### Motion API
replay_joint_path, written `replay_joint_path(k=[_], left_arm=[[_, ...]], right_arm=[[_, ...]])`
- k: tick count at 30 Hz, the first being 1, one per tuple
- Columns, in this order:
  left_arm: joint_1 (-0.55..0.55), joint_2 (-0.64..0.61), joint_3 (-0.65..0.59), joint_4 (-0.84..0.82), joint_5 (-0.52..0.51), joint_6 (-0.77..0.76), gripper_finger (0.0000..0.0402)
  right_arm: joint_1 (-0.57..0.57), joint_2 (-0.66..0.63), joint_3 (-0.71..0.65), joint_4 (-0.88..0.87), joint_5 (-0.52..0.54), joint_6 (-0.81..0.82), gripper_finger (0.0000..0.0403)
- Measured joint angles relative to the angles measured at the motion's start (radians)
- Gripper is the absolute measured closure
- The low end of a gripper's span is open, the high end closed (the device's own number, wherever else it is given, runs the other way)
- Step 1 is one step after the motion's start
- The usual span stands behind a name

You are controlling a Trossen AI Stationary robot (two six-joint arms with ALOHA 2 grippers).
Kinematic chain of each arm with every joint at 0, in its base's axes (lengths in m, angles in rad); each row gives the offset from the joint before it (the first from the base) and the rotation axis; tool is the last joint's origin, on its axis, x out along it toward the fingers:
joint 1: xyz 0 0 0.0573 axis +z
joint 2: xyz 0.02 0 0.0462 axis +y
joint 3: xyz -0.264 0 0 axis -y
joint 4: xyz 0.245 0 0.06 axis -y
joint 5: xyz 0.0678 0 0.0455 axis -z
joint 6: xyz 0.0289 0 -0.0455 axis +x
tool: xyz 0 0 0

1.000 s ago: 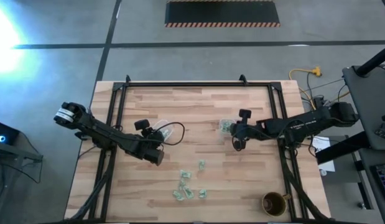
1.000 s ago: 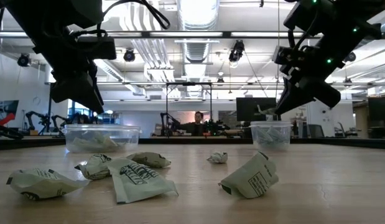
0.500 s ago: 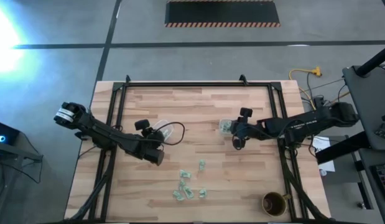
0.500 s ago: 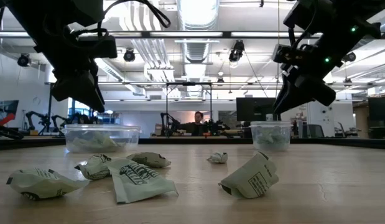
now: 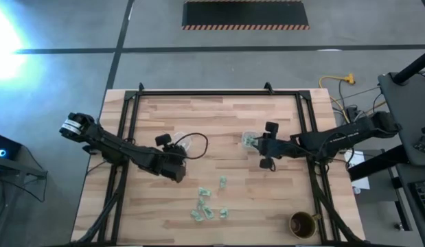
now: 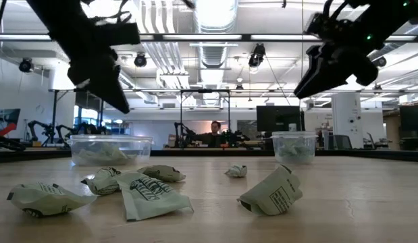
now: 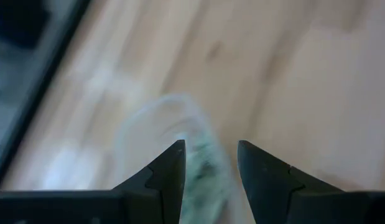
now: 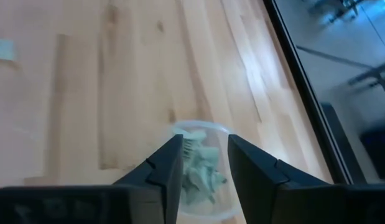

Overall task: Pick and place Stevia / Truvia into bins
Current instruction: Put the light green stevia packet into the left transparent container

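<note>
**Ana:** High view first: the right tool point(image 5: 261, 149) sits just beside the smaller bin point(image 5: 250, 140), fingers parted with nothing between them. Its wrist view looks past them straight at that bin point(image 8: 198, 165), already holding a heap of green packets.

**Ben:** And the left tool point(image 5: 179, 167)?

**Ana:** Spread as well, empty, near the larger bin point(image 5: 186, 145). The loose Stevia / Truvia packets point(image 5: 209, 202) lie in a cluster on the wooden surface point(image 5: 226, 116), nearer the front edge, well apart from both bins. The low view shows them crumpled and puffed up point(image 6: 271, 192), not flat.

**Ben:** So what's the step, in your judgement?

**Ana:** The right arm looks finished dropping one and should go back for another. I'd come down on a single packet at the cluster's edge and straddle a raised fold, so the fingers catch paper rather than scraping wood or taking two at once. The left arm is nearer the cluster; I'd keep the two from reaching in together.

**Ben:** Anything different from a second ago?

**Ana:** Yes. The right tool was pressed shut then and has parted since; it has also lifted and drawn back a little. The left tool has shifted slightly toward the middle. The packets haven't moved.
</note>
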Motion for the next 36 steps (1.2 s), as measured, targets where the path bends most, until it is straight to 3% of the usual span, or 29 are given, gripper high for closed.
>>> replay_joint_path(k=[8, 12, 25, 36], left_arm=[[0.0, 0.0, -0.02, 0.425, 0.216, 0.335, 0.0271], [-0.002, 0.009, -0.024, 0.55, 0.319, 0.413, 0.0271], [-0.023, 0.211, 0.005, 0.701, 0.518, 0.43, 0.0271], [-0.063, 0.342, 0.087, 0.713, 0.525, 0.512, 0.0271]], right_arm=[[0.09, 0.005, 0.0, 0.017, -0.006, 0.0, 0.0294], [0.1, 0.004, 0.0, 0.023, -0.029, 0.007, 0.0294], [0.108, 0.004, -0.003, 0.126, -0.185, 0.013, 0.0308], [0.109, 0.005, -0.022, 0.129, -0.184, 0.01, 0.0309]])
